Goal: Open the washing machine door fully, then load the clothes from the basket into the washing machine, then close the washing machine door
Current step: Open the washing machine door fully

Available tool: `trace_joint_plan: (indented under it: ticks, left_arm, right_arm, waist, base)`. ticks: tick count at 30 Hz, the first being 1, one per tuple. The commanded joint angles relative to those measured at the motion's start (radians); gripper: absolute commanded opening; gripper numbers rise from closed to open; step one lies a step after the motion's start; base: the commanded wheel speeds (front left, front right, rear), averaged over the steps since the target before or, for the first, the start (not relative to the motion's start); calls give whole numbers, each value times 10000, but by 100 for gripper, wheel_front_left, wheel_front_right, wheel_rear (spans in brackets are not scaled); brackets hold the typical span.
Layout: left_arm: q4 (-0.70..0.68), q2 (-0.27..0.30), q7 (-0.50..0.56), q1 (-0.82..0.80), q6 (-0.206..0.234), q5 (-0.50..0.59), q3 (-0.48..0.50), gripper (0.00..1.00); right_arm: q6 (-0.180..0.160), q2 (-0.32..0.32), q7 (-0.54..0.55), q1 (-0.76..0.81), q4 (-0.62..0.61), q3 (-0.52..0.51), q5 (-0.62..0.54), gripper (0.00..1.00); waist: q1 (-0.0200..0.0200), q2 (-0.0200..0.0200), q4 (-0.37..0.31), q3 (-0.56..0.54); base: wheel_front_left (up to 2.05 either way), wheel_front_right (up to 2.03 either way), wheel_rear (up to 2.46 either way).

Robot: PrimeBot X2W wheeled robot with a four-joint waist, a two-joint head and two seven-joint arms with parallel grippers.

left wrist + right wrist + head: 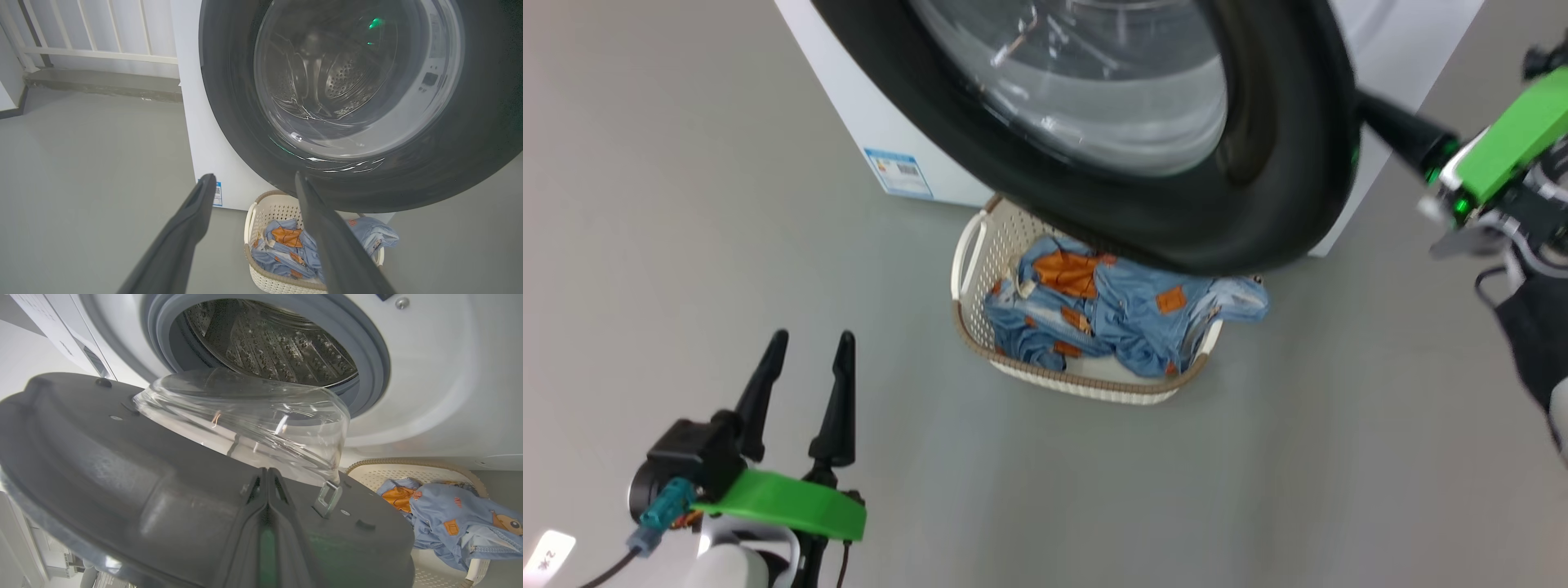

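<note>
- In front of the washing machine [882,122], the washing machine door [1282,163] is seen swung partly away from the opening, and the steel drum [269,339] and grey rubber seal [367,355] are exposed in the right wrist view.
- The right gripper [267,477] is found with its two fingers pressed together, nothing pinched between them. Its tips are set at the door's inner face, just beside the metal latch [328,497].
- The left gripper [813,336] is held over the grey floor [1258,490] with its fingers spread wide and empty, well apart from the basket [1094,384].
- The basket is placed on the floor against the machine's front, below the door's lower edge.
- The clothes [1111,314] are piled inside the basket, with one blue fold draped over its right rim.
- A blue label sticker [898,173] is seen low on the machine's white side.
</note>
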Motion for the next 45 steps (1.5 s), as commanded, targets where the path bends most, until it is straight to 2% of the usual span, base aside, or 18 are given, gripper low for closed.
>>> trace_joint_plan:
  ticks: [1,17,30,45]
  left_arm:
    - [-148,315,-63,123,-15,113,343,100]
    - [113,502,-63,841,-15,219,388,100]
    - [243,668,37,1150,58,238,261,100]
    - [-17,894,344,1252,192,172,185,100]
  right_arm:
    - [19,251,158,458,-472,198,227,0]
    - [19,500,544,2505,-1505,384,760,0]
    - [19,855,794,3671,-2189,515,967,0]
    - [19,1401,1037,4599,-3163,584,1172,0]
  waist:
    - [0,0,3,-573]
    - [0,0,527,-1813]
    - [0,0,1269,-2544]
    - [0,0,2273,-2726]
  base:
    - [0,0,0]
    - [0,0,0]
    - [0,0,0]
    - [0,0,0]
